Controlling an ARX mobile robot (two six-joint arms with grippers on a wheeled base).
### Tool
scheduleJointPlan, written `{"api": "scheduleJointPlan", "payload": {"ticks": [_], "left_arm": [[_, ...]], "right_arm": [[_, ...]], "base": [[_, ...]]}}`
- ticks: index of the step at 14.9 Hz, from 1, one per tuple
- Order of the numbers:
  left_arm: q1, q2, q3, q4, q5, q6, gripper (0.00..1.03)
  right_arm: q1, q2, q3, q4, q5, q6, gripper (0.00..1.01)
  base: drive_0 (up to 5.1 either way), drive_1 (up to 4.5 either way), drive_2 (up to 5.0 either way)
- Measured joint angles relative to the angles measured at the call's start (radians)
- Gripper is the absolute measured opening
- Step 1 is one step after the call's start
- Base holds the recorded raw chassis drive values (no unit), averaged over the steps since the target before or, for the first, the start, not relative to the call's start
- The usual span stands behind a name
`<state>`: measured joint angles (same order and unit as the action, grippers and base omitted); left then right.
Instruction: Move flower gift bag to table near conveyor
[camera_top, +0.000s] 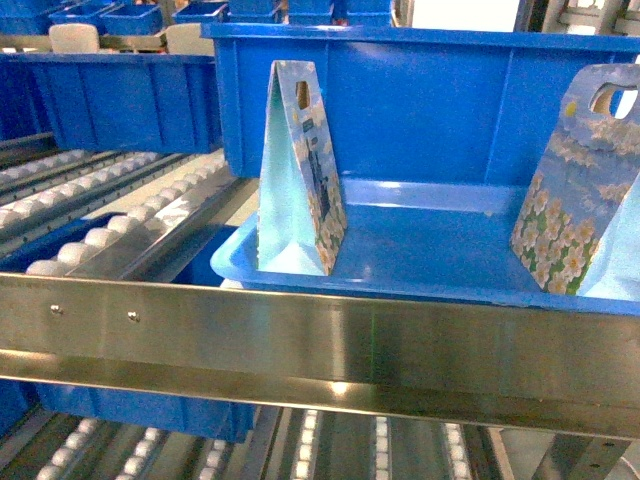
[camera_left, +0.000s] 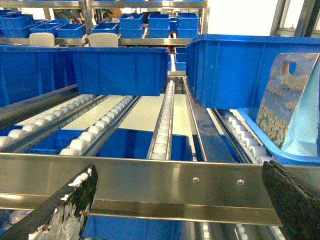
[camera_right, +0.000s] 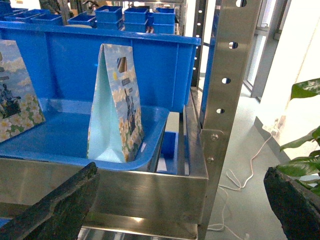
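Ahead of the black, white-flecked left fingers (camera_left: 70, 205), a blue bag (camera_left: 287, 102) is showing white-yellow flowers on its face and pale blue on its side. Ahead of the dark right fingers (camera_right: 65, 207), a second bag (camera_right: 115, 107) is wearing the same print inside a blue bin (camera_right: 150, 140). White rollers (camera_left: 162, 127) are gleaming along the steel conveyor (camera_left: 150, 182).
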<state>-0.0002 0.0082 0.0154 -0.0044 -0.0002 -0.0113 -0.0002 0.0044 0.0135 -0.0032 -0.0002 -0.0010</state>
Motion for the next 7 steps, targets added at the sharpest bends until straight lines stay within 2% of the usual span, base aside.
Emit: {"api": "scheduleJointPlan", "payload": {"ticks": [4,6,7], "left_arm": [[-0.003,0.000,0.000,0.002,-0.001,0.000,0.98],[-0.068,0.045,0.000,0.090,-0.029,-0.006,0.98],[-0.092,0.117,0.000,0.167,-0.038,-0.008,0.98]], "right_arm": [[0.000,0.000,0.000,0.000,0.000,0.000,0.98],[0.014,0.003,0.000,0.018,0.003,0.001,0.98],[0.035,0.042,0.003,0.078,0.015,0.001,0.98]], "base": [[0.0,0.00,0.0],[0.0,0.00,0.0],[0.0,0.00,0.0]]}}
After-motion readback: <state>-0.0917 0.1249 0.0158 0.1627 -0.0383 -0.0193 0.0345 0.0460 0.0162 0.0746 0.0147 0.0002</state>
